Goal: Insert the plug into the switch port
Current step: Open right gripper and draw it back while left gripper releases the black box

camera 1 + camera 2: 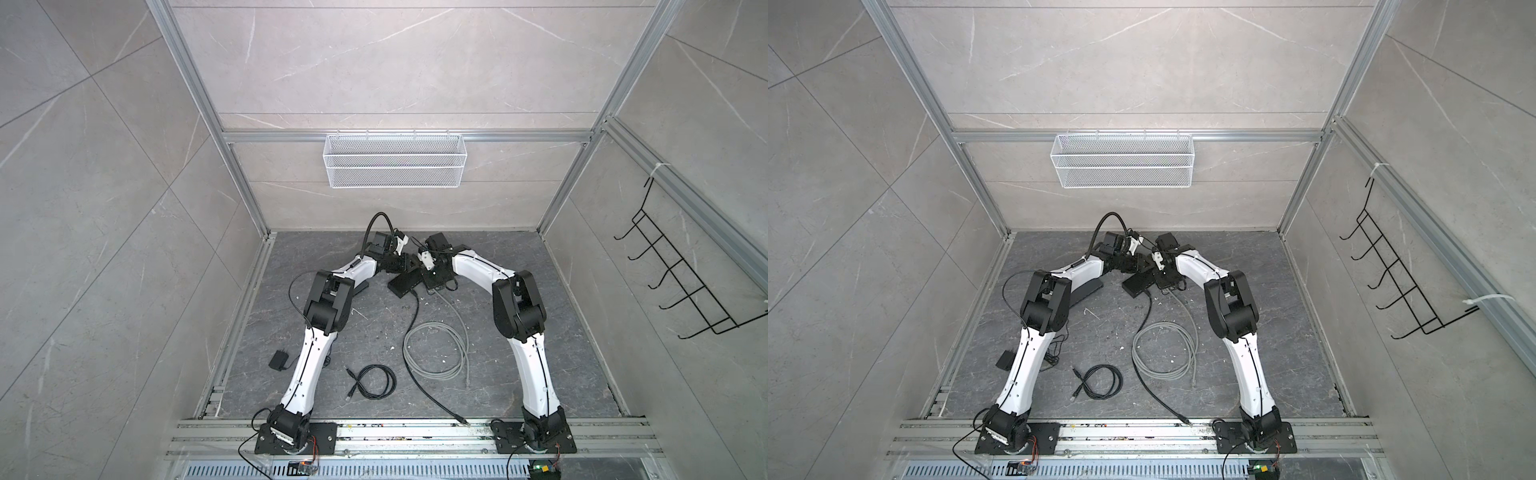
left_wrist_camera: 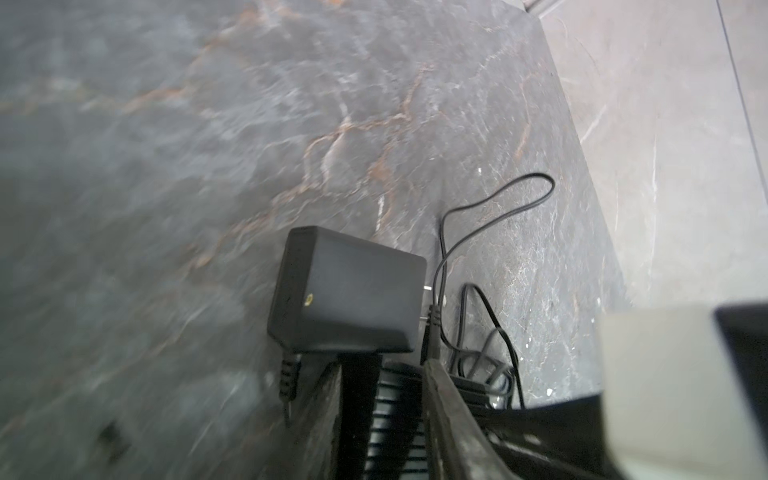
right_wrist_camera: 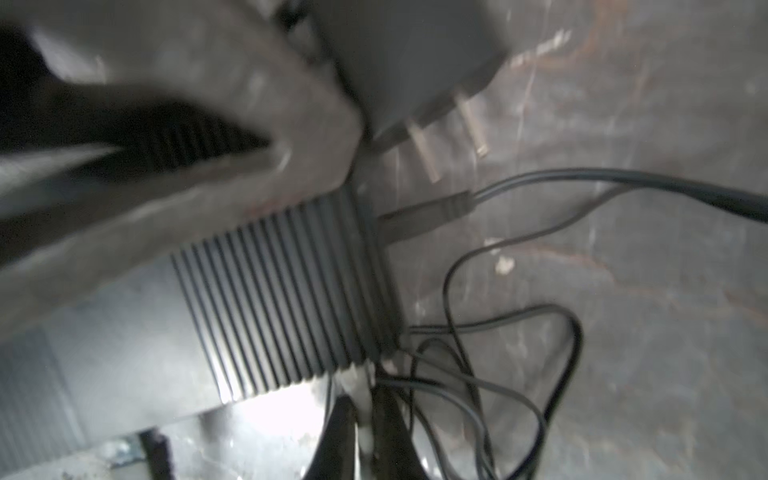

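Observation:
The switch (image 1: 405, 283) (image 1: 1139, 285), a black ribbed box, lies at the back middle of the floor in both top views. My left gripper (image 2: 382, 370) (image 1: 409, 268) is part open over it; its fingers (image 3: 208, 124) straddle the ribbed casing (image 3: 282, 299). My right gripper (image 3: 363, 415) (image 1: 428, 286) sits at the switch's edge, its jaws nearly together on a pale plug (image 3: 353, 376) that touches the casing. Whether the plug sits inside a port is hidden. The grey cable (image 1: 436, 353) runs forward from there into a loose coil.
A black power adapter (image 2: 345, 291) (image 3: 407, 50) lies beside the switch with thin black leads (image 3: 519, 332) tangled around. A black cable (image 1: 419, 357) runs to the front rail. A small black coil (image 1: 374, 382) and another adapter (image 1: 277, 359) lie front left. A wire basket (image 1: 392, 160) hangs behind.

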{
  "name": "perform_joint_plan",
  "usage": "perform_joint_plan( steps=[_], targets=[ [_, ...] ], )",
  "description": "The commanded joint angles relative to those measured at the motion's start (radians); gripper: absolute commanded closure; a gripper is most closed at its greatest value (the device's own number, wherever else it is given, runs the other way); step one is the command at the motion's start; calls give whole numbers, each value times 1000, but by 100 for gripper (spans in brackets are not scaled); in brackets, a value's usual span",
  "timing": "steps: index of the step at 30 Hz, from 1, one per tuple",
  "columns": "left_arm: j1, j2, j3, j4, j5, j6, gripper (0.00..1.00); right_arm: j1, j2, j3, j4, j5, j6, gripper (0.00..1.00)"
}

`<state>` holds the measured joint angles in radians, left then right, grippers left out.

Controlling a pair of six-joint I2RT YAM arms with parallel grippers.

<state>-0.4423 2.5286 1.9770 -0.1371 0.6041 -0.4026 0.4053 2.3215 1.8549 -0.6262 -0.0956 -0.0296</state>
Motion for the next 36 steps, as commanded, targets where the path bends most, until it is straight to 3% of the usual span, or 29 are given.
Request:
perform_joint_plan(
  steps=[1, 16, 24, 36],
  targets=[
    [-32, 19, -66, -200, 119, -132, 64, -34, -86, -13, 354, -61, -34, 83],
    [23, -14, 8, -146, 80, -214, 60, -80, -338, -178, 165, -58, -83, 71],
    [69, -86, 29, -137, 63, -212, 58, -62, -558, -471, 144, -178, 179, 71],
    [72, -228, -20, -133, 56, -189, 56, 161, -770, -854, 186, -163, 402, 68]
  ],
)
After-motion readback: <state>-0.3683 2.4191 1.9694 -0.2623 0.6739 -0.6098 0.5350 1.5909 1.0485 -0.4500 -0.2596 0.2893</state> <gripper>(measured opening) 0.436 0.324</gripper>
